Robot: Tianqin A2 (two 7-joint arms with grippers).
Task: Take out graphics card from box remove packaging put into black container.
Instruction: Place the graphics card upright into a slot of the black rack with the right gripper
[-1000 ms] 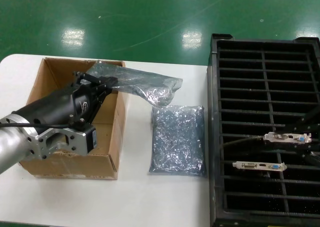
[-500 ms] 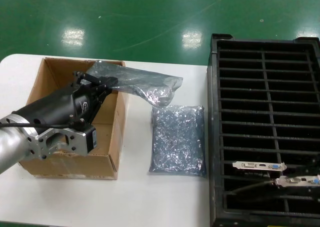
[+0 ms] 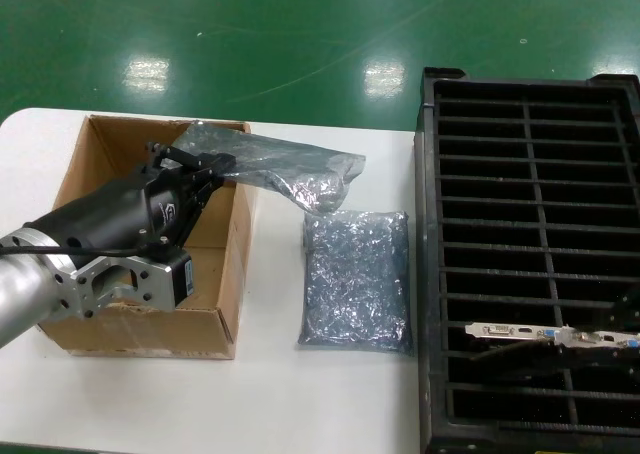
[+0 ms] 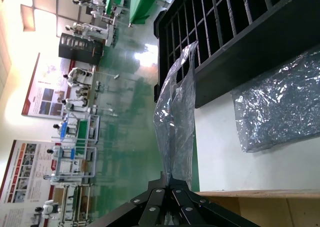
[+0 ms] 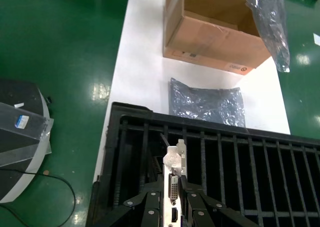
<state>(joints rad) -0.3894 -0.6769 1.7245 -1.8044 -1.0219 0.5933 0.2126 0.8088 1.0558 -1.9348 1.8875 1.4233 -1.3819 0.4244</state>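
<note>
At the lower right of the head view, the right gripper (image 5: 170, 199), clamped on the graphics card (image 3: 600, 340), is slotting it into the black container (image 3: 530, 124) beside another card (image 3: 518, 330), next needing straight alignment, while the left gripper (image 3: 205, 169) pinches the packaging (image 3: 280, 164) over the box (image 3: 100, 154).

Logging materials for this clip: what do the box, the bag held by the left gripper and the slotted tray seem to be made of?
The box looks like brown corrugated cardboard, matte, with a raw cut rim. The packaging, pinched by the left gripper, seems thin translucent plastic film: crinkled, with shiny highlights. The black container appears moulded black plastic, ribs with a dull sheen.
</note>
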